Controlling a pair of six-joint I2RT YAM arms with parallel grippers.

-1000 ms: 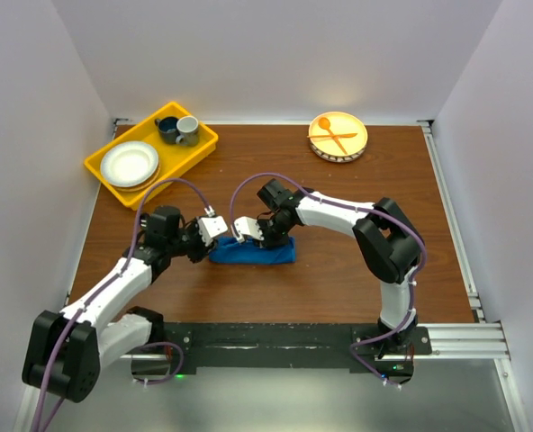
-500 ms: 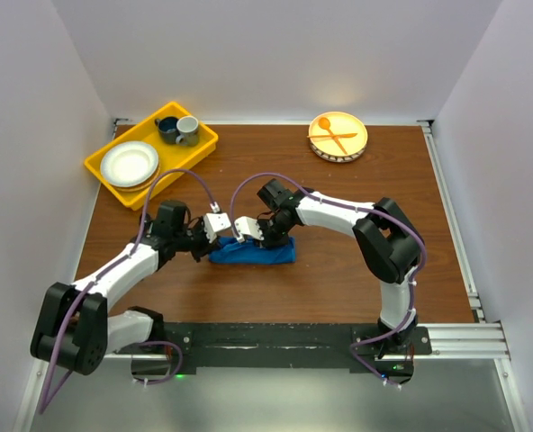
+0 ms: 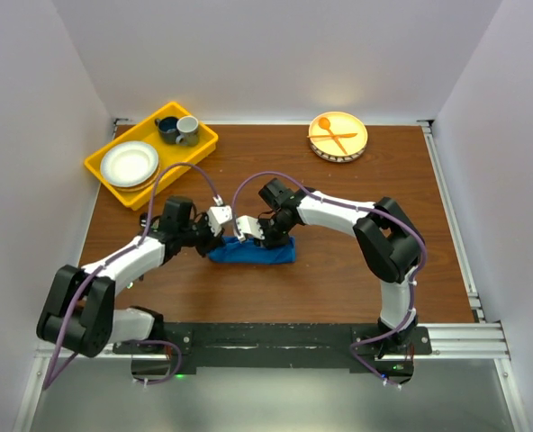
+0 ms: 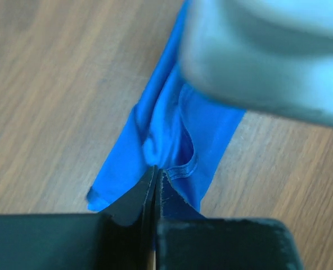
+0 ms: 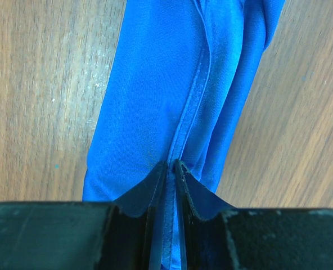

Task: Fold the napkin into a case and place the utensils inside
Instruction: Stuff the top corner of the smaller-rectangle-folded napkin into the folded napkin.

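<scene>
A bright blue napkin (image 3: 253,253), folded into 1 long narrow strip, is laid near the middle of the wooden table (image 3: 338,243). Near its left end, the left gripper (image 4: 155,173) hovers empty above the cloth, jaws pressed together. A hem is clamped between the nearly closed jaws of the right gripper (image 5: 171,166). 1 yellow tray (image 3: 203,144) is set at the far left.

- Napkin (image 5: 149,95): soft blue cloth, matt, stitched hem.
- Counter (image 5: 37,84): brown wood grain, smooth, faint pale scuffs.
- Right tool (image 5: 170,165): black, matt, plastic-looking fingers.
</scene>
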